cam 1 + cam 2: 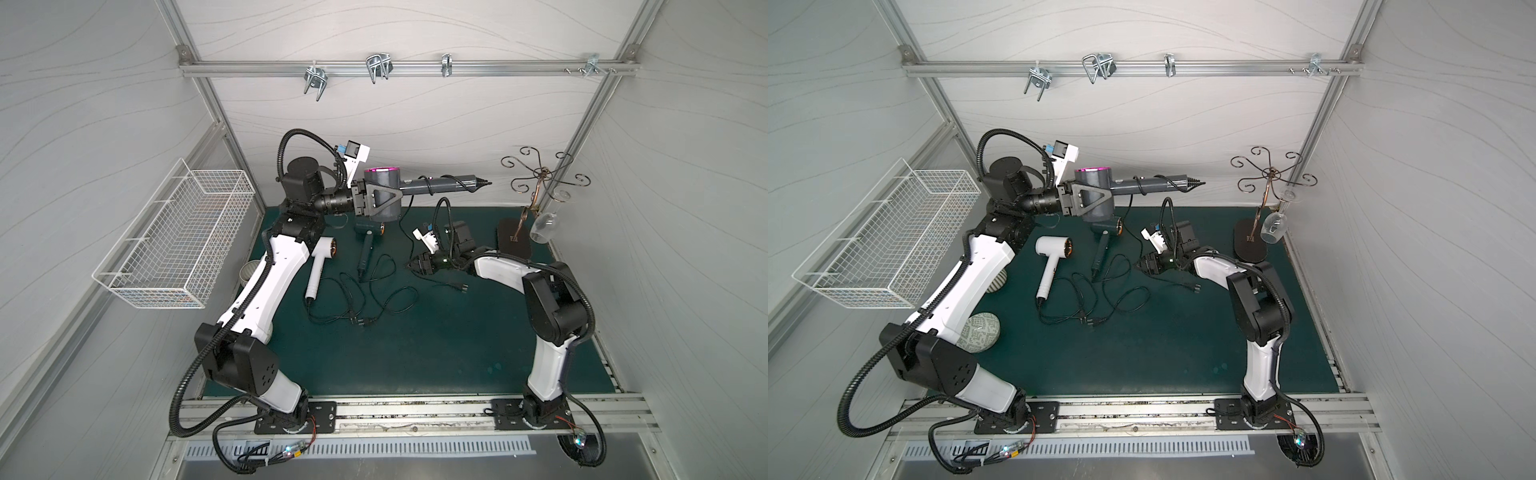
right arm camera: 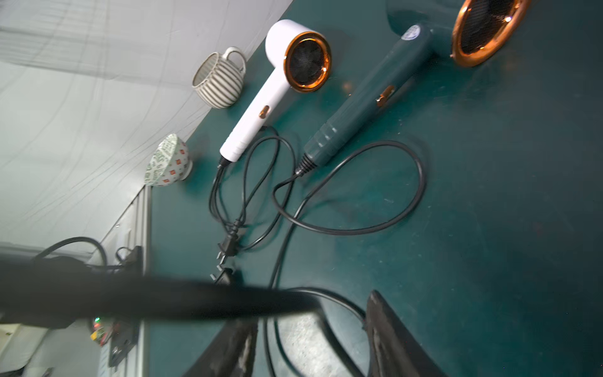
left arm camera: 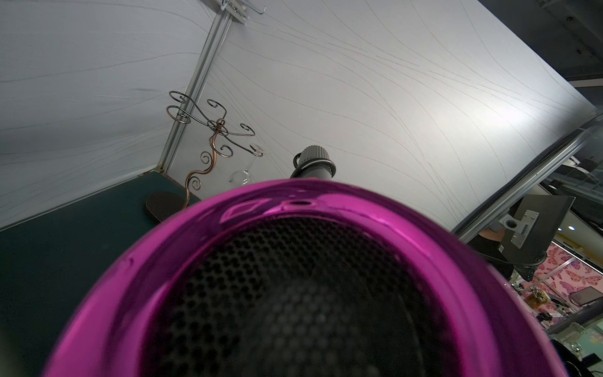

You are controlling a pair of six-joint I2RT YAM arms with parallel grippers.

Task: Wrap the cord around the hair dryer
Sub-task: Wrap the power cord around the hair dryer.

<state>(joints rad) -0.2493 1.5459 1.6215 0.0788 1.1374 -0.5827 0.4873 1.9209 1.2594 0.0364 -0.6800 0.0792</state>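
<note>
The magenta rim point(image 3: 182, 248) of the grey hair dryer point(image 1: 440, 185) was seen closest, filling the left wrist view. The dryer's head was clamped in the left pincer point(image 1: 388, 198) and held above the back of the tabletop point(image 1: 415, 353). Its cord point(image 1: 451, 182) was looped round the handle and trailed down between the widely parted jaws of the right pincer point(image 1: 417, 266), which gripped nothing.

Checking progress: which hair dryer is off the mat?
The grey hair dryer with the magenta ring, held by the left gripper; the white dryer and dark green dryer lie on the mat.
</note>
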